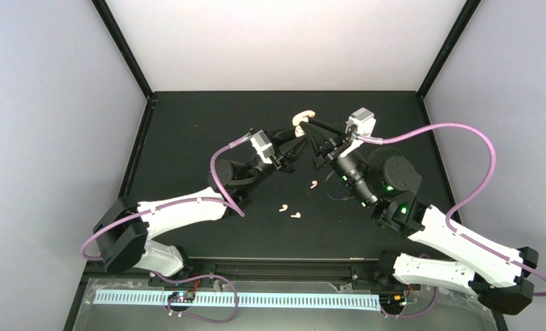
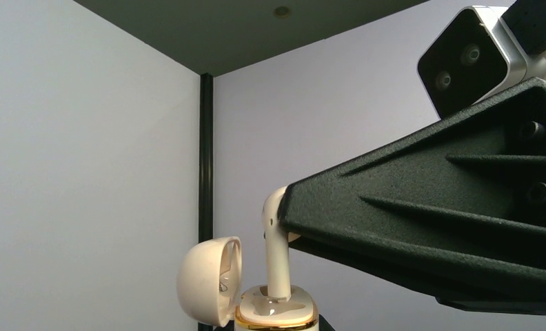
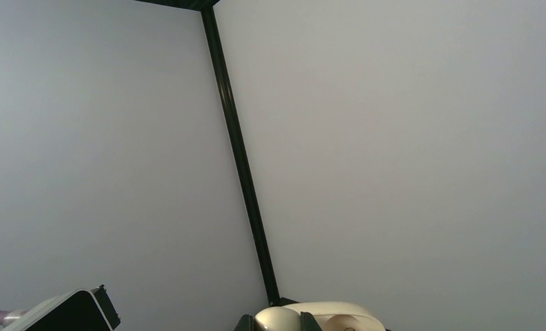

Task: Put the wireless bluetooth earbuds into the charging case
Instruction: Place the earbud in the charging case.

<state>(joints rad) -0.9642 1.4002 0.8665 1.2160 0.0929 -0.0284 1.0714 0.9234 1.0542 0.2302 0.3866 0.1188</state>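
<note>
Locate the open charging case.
In the top view, the charging case is at the table's far centre, between the left fingers and right fingers; the left wrist view shows an earbud stem-down in it.

I can read no text, brand, number or sign on any of my three feeds (the pale strip [image 1: 291,301] along the near rail carries fine ticks, too small to pass for figures).

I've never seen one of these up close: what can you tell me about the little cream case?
The case is rounded, glossy cream plastic with a gold rim. It stands upright, its lid swung open to one side. An earbud, pinched in the black jaws of the right gripper, has its stem in one socket. The base is out of view.
</note>
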